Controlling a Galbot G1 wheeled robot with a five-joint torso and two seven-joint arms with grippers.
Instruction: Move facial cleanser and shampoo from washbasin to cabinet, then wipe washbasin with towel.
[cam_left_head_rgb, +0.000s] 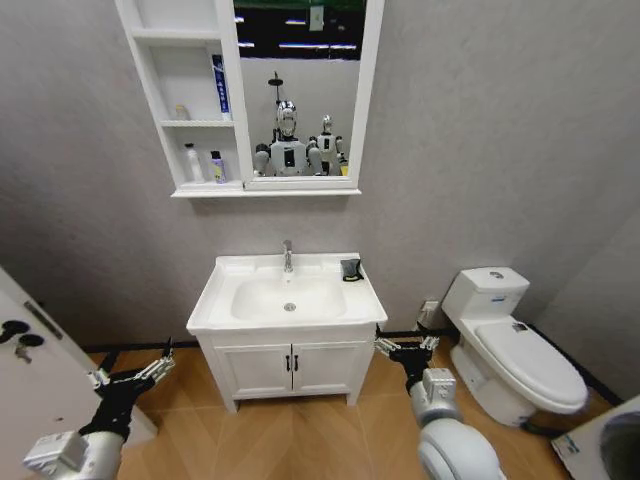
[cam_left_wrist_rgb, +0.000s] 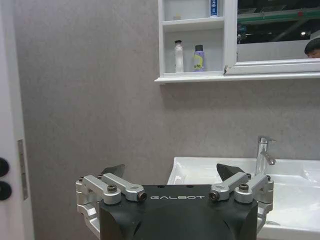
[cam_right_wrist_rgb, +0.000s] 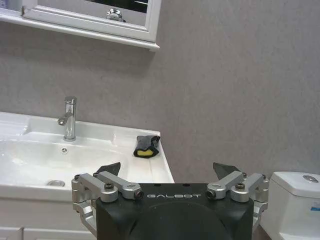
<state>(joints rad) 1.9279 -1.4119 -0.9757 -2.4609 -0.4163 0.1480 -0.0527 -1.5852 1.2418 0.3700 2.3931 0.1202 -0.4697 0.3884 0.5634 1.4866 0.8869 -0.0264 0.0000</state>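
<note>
I stand facing the washbasin (cam_left_head_rgb: 222, 296), and everything I place here I place against it. My left gripper (cam_left_head_rgb: 140, 371) hangs low, below and to the left of the washbasin's front edge, beside the vanity (cam_left_head_rgb: 290, 368), with its fingers spread apart and nothing between them. My right gripper (cam_left_head_rgb: 406, 346) hangs low on the other side, just off the washbasin's right front corner, between the vanity and the toilet (cam_left_head_rgb: 520, 345), and its fingers are likewise spread wide and empty. The towel (cam_left_head_rgb: 351, 269) lies on the washbasin's rim at the back right corner, a dark folded cloth with a bit of yellow showing at one end in my right wrist view (cam_right_wrist_rgb: 146, 146). The chrome tap (cam_left_head_rgb: 287, 256) stands at the middle of the back rim, and the bowl below it holds only the round drain (cam_left_head_rgb: 289, 307). Above the washbasin on the wall hangs the cabinet (cam_left_head_rgb: 165, 90), joined to the mirror (cam_left_head_rgb: 298, 88). Its lowest compartment holds a white bottle (cam_left_head_rgb: 193, 163) and a dark-capped bottle (cam_left_head_rgb: 217, 167) side by side, and the compartment above holds a blue and white tube (cam_left_head_rgb: 220, 88) standing upright.
</note>
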